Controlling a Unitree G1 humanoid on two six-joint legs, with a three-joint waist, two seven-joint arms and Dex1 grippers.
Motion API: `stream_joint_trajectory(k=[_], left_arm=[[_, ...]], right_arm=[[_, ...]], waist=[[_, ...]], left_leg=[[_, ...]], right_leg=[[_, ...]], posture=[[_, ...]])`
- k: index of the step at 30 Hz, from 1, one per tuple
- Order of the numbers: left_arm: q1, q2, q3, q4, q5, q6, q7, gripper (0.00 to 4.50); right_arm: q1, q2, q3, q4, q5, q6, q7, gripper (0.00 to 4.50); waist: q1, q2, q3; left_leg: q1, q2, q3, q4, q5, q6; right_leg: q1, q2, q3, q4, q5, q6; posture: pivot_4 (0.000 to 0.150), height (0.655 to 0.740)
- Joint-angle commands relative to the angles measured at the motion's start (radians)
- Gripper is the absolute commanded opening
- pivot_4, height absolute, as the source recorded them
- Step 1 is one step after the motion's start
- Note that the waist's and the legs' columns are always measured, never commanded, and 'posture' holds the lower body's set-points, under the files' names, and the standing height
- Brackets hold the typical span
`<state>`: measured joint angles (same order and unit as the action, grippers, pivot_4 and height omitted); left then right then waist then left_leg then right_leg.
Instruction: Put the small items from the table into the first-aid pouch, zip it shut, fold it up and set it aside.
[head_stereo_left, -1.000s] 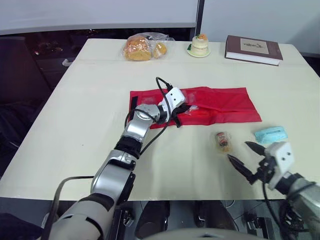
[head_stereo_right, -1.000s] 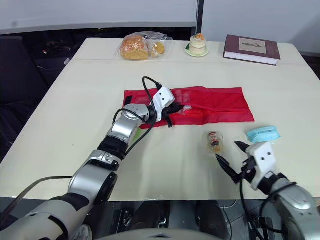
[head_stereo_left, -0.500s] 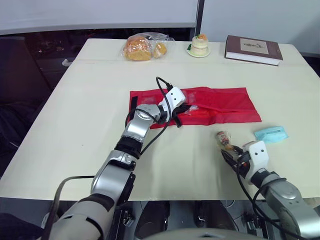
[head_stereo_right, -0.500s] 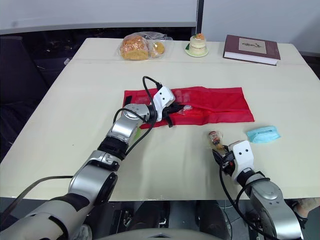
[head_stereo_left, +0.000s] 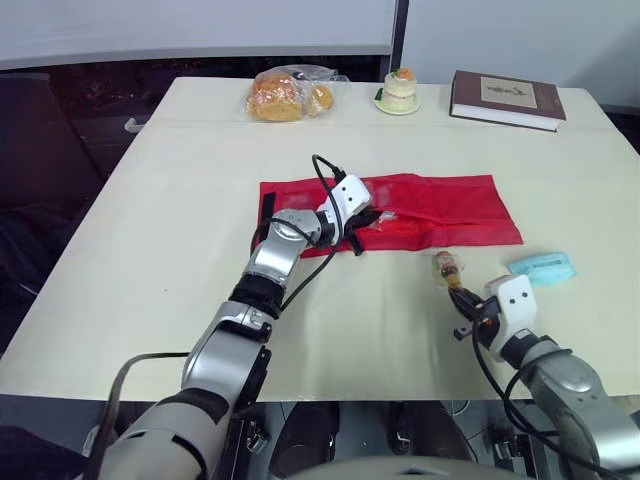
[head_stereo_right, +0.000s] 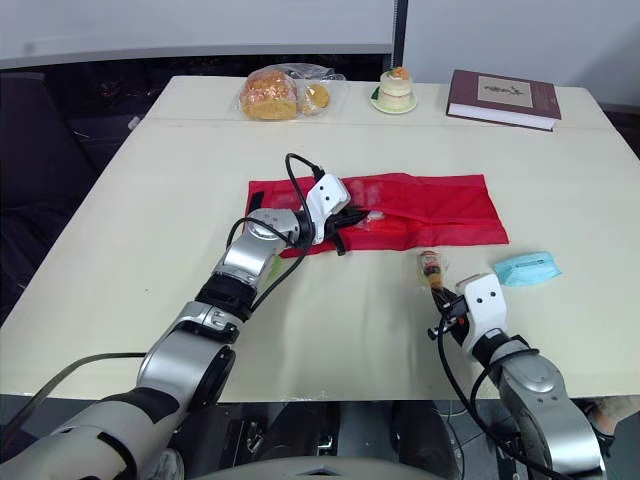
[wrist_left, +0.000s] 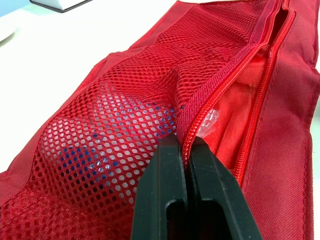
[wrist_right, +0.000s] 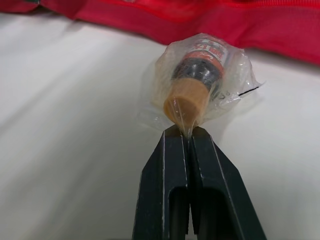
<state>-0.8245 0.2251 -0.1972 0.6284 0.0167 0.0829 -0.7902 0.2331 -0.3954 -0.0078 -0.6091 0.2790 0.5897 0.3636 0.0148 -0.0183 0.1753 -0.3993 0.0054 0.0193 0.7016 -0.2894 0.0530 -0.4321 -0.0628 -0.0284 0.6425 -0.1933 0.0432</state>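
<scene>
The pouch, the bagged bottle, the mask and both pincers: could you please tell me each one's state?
Red pouch: unfolded, zipper open.
Left pincer: shut on the red pouch's zipper edge.
Right pincer: shut on the bagged bottle's wrapper.
Bagged bottle: outside the red pouch.
Face mask: loose, outside the red pouch.

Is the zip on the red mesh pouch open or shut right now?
Open: the red mesh pouch's zip teeth stand apart, with the inside showing between them, and the left gripper pinches the mesh-side edge.
</scene>
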Motion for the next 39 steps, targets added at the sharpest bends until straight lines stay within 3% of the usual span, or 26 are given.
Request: stream_joint_trajectory(k=[1,3,7,17,20,25,30,39], left_arm=[[-0.006,-0.006,0.007,-0.042,-0.009,-0.005,0.003,0.0],[-0.005,-0.006,0.007,-0.042,-0.009,-0.006,0.003,0.0],[-0.005,-0.006,0.007,-0.041,-0.009,-0.007,0.004,0.0],[-0.008,-0.008,0.008,-0.039,-0.009,-0.008,0.006,0.0],[-0.008,-0.01,0.008,-0.038,-0.009,-0.008,0.008,0.0],[-0.003,-0.01,0.007,-0.044,-0.01,-0.006,0.01,0.0],[0.004,-0.009,0.006,-0.054,-0.011,-0.001,0.009,0.0],[0.039,-0.003,0.003,-0.116,-0.016,0.03,0.002,0.0]], right_arm=[[0.005,-0.012,-0.013,-0.016,0.009,0.019,0.005,0.65],[-0.008,-0.002,-0.019,-0.009,0.007,0.018,-0.008,1.37],[-0.035,0.021,-0.015,0.001,0.005,0.011,-0.022,3.42],[-0.064,0.064,-0.021,0.021,0.001,0.022,-0.06,3.42],[-0.067,0.066,-0.023,0.019,0.005,0.021,-0.061,2.79],[-0.048,0.04,-0.009,0.011,-0.011,0.017,-0.048,0.38],[-0.051,0.023,0.0,0.003,-0.027,0.013,-0.047,0.39],[-0.205,0.066,0.074,0.017,-0.058,0.049,-0.086,0.39]], waist=[[0.0,0.0,0.0],[-0.001,0.0,0.0],[0.0,0.0,0.0],[0.0,0.0,0.0],[-0.001,0.0,0.0],[0.0,0.0,0.0],[-0.001,0.0,0.0],[-0.002,0.0,0.0]], left_leg=[[0.0,0.0,0.0,0.0,0.0,0.0],[0.0,0.0,0.0,0.0,0.0,0.0],[0.0,0.0,0.0,0.0,0.0,0.0],[0.0,0.0,0.0,0.0,0.0,0.0],[0.0,0.0,0.0,0.0,0.0,0.0],[0.0,0.0,0.0,0.0,0.0,0.0],[0.0,0.0,0.0,0.0,0.0,0.0],[0.0,0.0,0.0,0.0,0.0,0.0]], right_leg=[[0.0,0.0,0.0,0.0,0.0,0.0],[0.0,0.0,0.0,0.0,0.0,0.0],[0.0,0.0,0.0,0.0,0.0,0.0],[0.0,0.0,0.0,0.0,0.0,0.0],[0.0,0.0,0.0,0.0,0.0,0.0],[0.0,0.0,0.0,0.0,0.0,0.0],[0.0,0.0,0.0,0.0,0.0,0.0],[0.0,0.0,0.0,0.0,0.0,0.0]], posture=[[0.15,0.7289],[0.15,0.7289],[0.15,0.7289],[0.15,0.7289],[0.15,0.7289],[0.15,0.7289],[0.15,0.7289],[0.15,0.7289]])
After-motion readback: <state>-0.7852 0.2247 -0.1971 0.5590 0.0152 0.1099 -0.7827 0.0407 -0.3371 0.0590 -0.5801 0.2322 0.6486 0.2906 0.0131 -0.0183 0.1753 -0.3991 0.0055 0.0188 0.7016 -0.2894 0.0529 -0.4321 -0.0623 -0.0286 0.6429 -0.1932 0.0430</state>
